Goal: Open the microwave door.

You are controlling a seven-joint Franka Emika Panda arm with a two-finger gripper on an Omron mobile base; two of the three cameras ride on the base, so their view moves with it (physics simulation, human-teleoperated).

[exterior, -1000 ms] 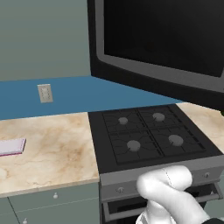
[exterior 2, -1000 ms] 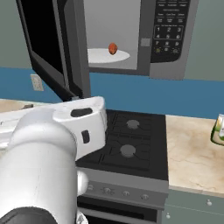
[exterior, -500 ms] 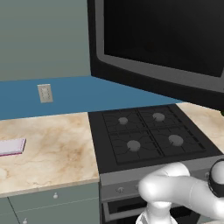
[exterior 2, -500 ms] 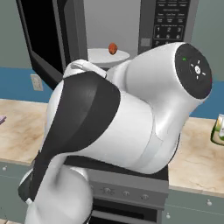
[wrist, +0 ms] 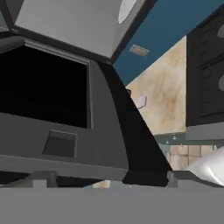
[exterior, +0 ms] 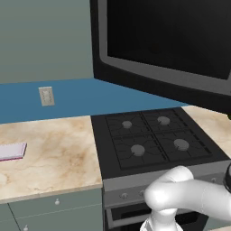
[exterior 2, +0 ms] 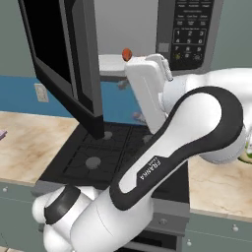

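Note:
The microwave door (exterior: 167, 43) is a large glossy black panel with a grey band, and it stands swung wide open to the left over the stove. From the right, the open microwave door (exterior 2: 61, 59) is seen almost edge-on. The microwave (exterior 2: 189, 29) shows its keypad and a lit cavity holding a white plate (exterior 2: 114, 61) with a small red item (exterior 2: 127, 54). My white hand (exterior 2: 147, 86) hangs in front of the cavity, right of the door. In the hand view the gripper (wrist: 111, 181) is open, nothing between its fingertips (wrist: 43, 178), facing the door's inner side (wrist: 48, 92).
A black four-burner stove (exterior: 151, 142) sits below, with marble counter (exterior: 45, 153) on both sides. A wall outlet (exterior: 46, 96) is on the blue backsplash. A pink-edged pad (exterior: 11, 151) lies at the counter's left. My own arm (exterior 2: 187, 133) blocks the middle of the right base view.
My arm has swung: the elbow moved right and the hand rose in front of the microwave cavity. The door stays open at the same angle.

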